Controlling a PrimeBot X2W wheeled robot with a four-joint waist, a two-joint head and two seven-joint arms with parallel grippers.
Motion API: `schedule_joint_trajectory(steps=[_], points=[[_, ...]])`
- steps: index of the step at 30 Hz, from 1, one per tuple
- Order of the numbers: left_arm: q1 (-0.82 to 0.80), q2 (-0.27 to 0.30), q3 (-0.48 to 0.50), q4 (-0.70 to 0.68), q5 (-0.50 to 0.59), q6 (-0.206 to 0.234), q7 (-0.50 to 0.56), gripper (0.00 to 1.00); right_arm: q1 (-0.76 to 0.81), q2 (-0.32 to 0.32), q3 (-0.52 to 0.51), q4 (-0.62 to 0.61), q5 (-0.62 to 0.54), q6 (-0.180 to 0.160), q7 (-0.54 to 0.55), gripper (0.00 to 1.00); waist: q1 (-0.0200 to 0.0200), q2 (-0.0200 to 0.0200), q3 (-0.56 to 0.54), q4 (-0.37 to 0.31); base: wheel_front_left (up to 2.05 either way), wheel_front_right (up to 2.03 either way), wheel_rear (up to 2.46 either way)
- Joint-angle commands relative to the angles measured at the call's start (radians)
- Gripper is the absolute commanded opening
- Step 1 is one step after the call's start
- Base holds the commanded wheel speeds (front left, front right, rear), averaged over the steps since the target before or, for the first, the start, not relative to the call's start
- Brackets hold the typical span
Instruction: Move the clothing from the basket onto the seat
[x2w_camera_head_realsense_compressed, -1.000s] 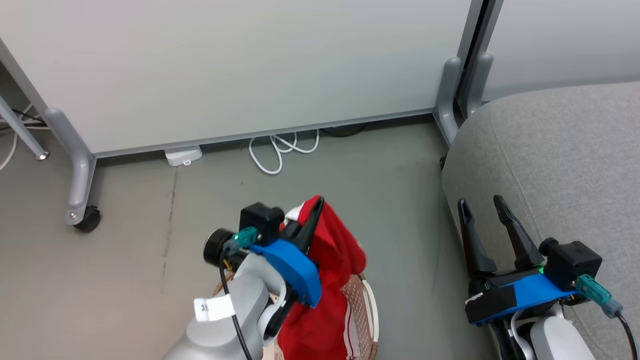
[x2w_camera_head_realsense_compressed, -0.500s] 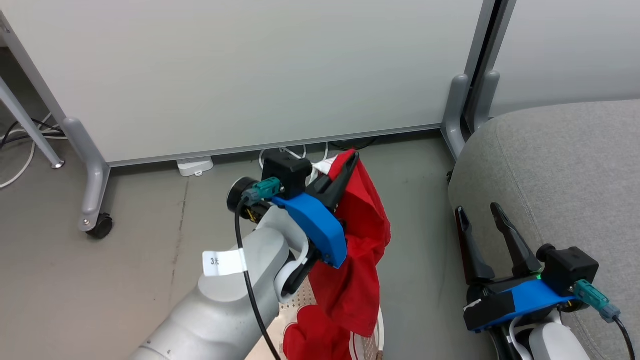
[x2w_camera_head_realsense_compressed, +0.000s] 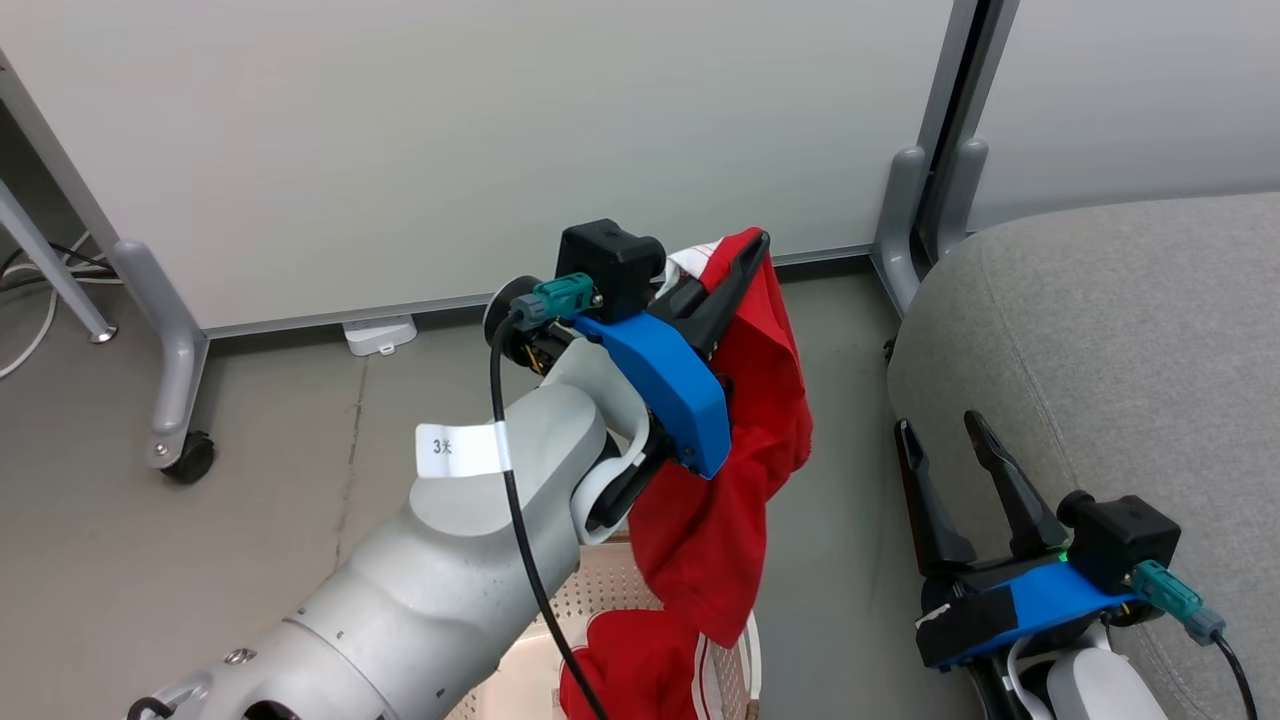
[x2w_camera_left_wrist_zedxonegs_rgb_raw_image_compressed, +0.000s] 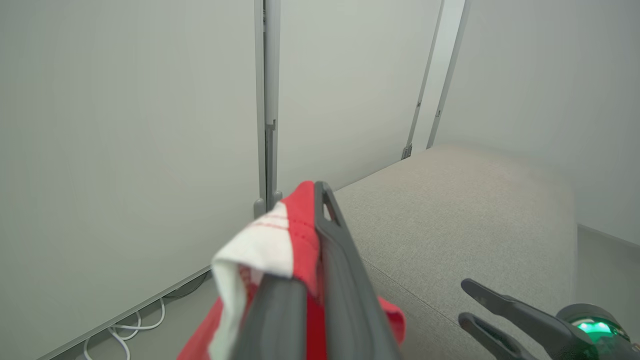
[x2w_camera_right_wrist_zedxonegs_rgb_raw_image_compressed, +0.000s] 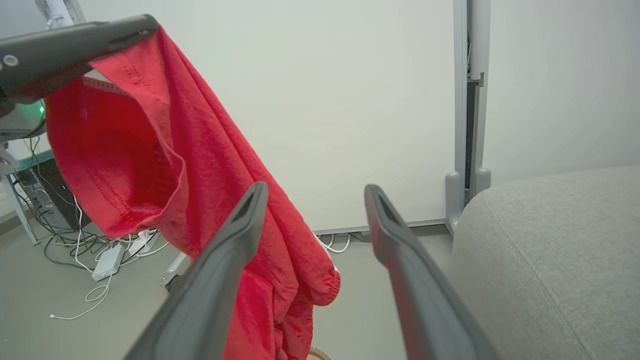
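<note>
Left tool (x2w_camera_head_realsense_compressed: 735, 262) grips one red garment (x2w_camera_head_realsense_compressed: 740, 480) by its white-trimmed edge, fingers pinched tight on the fabric. Garment hangs free above the basket (x2w_camera_head_realsense_compressed: 600, 590). Second red garment (x2w_camera_head_realsense_compressed: 640, 670) lies inside the basket, at 6 o'clock from the held one in the head view; whether the two touch cannot be told. Seat (x2w_camera_head_realsense_compressed: 1120, 330) stands at 3 o'clock, apart from the hanging fabric. Right tool (x2w_camera_head_realsense_compressed: 938, 422) has fingers spread, holding nothing, just beside the seat's left edge.
</note>
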Motion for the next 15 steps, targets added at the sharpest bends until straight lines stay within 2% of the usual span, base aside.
schedule_joint_trajectory(steps=[1, 15], points=[[-0.013, 0.001, -0.005, 0.004, -0.005, 0.009, -0.004, 0.00, 0.001, -0.003, 0.002, 0.001, 0.005, 0.000, 0.001, 1.00, -0.0001, 0.0000, 0.001, -0.002, 0.00, 0.00, 0.00], [-0.039, 0.001, -0.091, 0.027, -0.083, 0.017, -0.032, 0.00, -0.009, -0.003, 0.020, 0.004, 0.006, 0.000, 0.004, 1.00, -0.0001, 0.0000, 0.006, -0.009, 0.00, 0.00, 0.00]])
